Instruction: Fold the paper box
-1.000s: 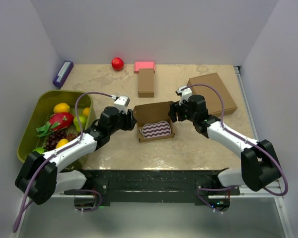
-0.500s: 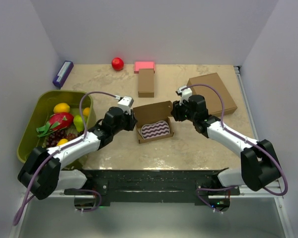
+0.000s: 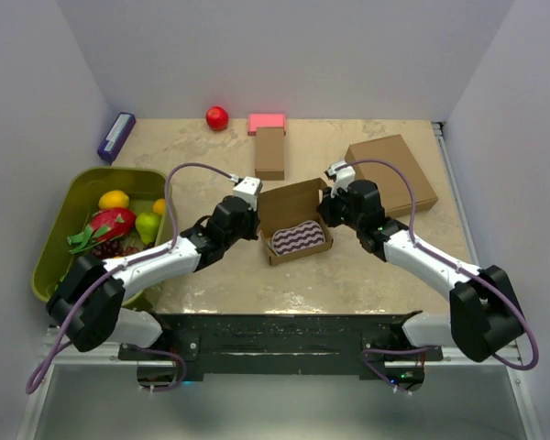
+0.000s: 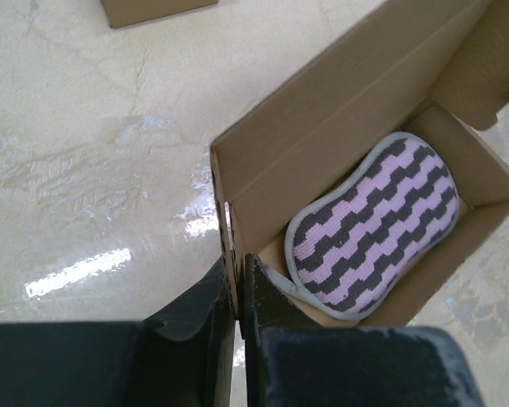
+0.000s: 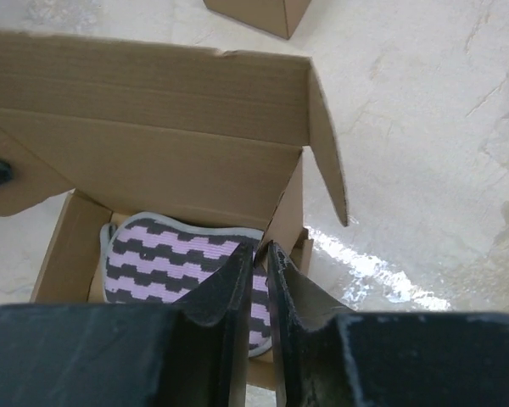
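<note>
Paper box (image 3: 298, 256) sits mid-way across the table (image 3: 367, 270) between both arms, long axis left to right, its lid (image 3: 289, 200) raised on the far side and a striped sponge (image 3: 300, 238) inside. Left gripper (image 4: 237, 284) pinches the lid's left side flap. Right gripper (image 5: 259, 263) pinches the lid's right side flap, equally near.

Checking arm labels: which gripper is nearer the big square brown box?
Right. The right gripper pinches the right side flap of the paper box's lid, on the side toward the big square box. The left gripper pinches the opposite flap.
</note>
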